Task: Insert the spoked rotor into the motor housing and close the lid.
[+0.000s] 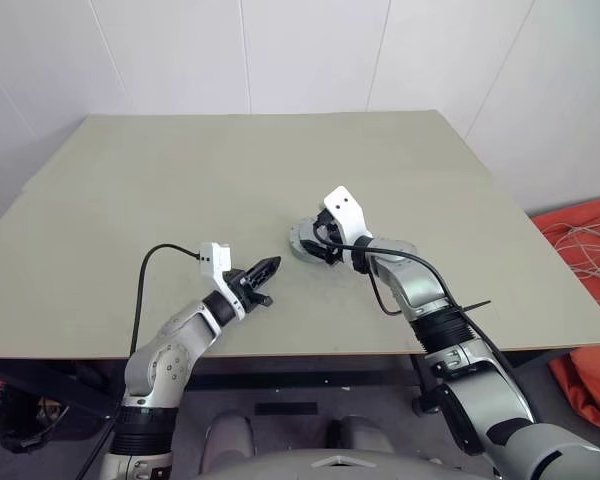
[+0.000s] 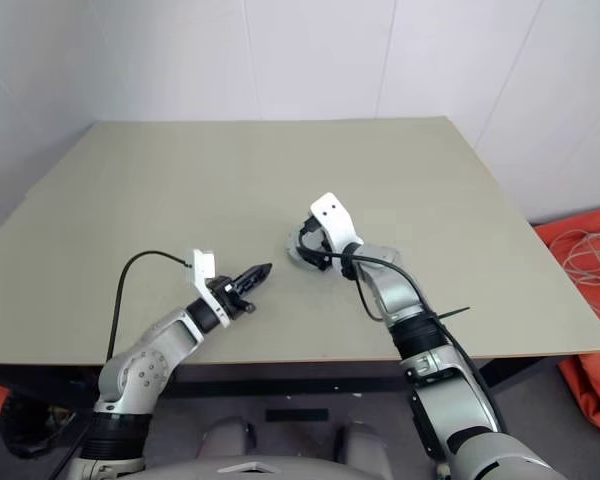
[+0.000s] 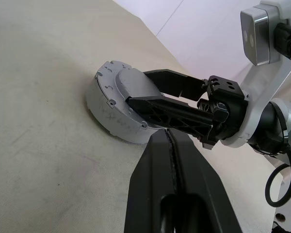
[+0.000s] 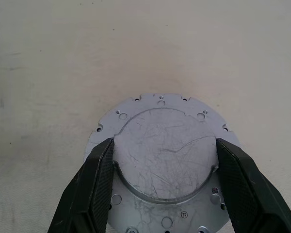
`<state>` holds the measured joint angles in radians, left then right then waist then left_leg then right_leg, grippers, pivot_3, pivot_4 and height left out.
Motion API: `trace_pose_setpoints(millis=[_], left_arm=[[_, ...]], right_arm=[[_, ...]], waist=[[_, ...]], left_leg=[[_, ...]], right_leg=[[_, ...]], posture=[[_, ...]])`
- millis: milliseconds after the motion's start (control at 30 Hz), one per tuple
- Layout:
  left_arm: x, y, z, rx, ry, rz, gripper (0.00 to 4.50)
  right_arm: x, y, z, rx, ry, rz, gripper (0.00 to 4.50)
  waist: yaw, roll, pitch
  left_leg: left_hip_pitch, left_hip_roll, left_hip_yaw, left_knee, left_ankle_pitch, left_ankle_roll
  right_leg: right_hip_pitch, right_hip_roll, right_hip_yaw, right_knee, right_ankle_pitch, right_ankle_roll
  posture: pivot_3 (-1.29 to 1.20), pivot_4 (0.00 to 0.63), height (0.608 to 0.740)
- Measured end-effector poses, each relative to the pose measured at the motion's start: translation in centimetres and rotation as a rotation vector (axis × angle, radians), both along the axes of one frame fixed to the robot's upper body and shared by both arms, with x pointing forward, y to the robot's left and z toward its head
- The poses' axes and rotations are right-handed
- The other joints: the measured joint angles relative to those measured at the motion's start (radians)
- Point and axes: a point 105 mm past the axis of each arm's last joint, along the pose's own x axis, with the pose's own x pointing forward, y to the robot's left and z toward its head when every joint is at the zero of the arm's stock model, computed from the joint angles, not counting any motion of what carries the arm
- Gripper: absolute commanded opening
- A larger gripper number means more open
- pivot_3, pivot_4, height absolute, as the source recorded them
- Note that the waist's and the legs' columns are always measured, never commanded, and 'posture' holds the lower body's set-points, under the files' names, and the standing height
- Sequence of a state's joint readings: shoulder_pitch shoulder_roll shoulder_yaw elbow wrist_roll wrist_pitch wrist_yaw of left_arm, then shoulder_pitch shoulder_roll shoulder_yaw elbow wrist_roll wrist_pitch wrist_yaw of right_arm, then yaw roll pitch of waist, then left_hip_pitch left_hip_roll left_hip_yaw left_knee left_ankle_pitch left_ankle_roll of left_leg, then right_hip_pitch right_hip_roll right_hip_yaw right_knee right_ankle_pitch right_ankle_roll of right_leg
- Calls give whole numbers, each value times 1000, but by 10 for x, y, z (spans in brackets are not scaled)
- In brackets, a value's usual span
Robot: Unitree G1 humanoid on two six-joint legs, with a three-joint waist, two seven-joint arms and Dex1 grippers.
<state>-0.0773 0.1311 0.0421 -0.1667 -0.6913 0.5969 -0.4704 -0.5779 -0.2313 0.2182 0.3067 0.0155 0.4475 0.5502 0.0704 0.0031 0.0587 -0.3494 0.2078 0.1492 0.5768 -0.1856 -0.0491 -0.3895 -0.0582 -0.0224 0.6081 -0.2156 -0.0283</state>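
The motor housing (image 3: 109,121) is a round grey metal body resting on the table a little right of the middle. The lid (image 4: 165,160) lies flat on top of it, plain scratched silver-grey side up. My right gripper (image 4: 165,143) reaches down over it, one black finger on each side of the lid's raised round centre and touching it. My left gripper (image 1: 272,268) hovers shut and empty just left of the housing, pointing toward it. The spoked rotor is hidden.
The beige table (image 1: 230,170) stretches wide behind and to the left of the housing; its front edge (image 1: 280,352) runs close below both arms. An orange cloth with pale cables (image 1: 590,260) lies on the floor at the right.
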Motion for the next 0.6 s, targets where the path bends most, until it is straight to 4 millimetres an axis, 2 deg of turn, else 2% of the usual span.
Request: trace_pose_setpoints(millis=[300, 600], left_arm=[[54, 22, 11, 136, -59, 72, 0], [81, 4, 14, 143, -57, -86, 0]], right_arm=[[1, 1, 0, -7, -1, 3, 3118], [0, 2, 1, -4, -1, 3, 3118]], waist=[[0, 0, 0], [1, 0, 0]], left_leg=[[0, 0, 0, 0, 2, -3], [0, 0, 0, 0, 2, -4]], right_leg=[[1, 0, 0, 0, 1, -2], [0, 0, 0, 0, 4, -6]], posture=[[0, 0, 740], [0, 0, 740]])
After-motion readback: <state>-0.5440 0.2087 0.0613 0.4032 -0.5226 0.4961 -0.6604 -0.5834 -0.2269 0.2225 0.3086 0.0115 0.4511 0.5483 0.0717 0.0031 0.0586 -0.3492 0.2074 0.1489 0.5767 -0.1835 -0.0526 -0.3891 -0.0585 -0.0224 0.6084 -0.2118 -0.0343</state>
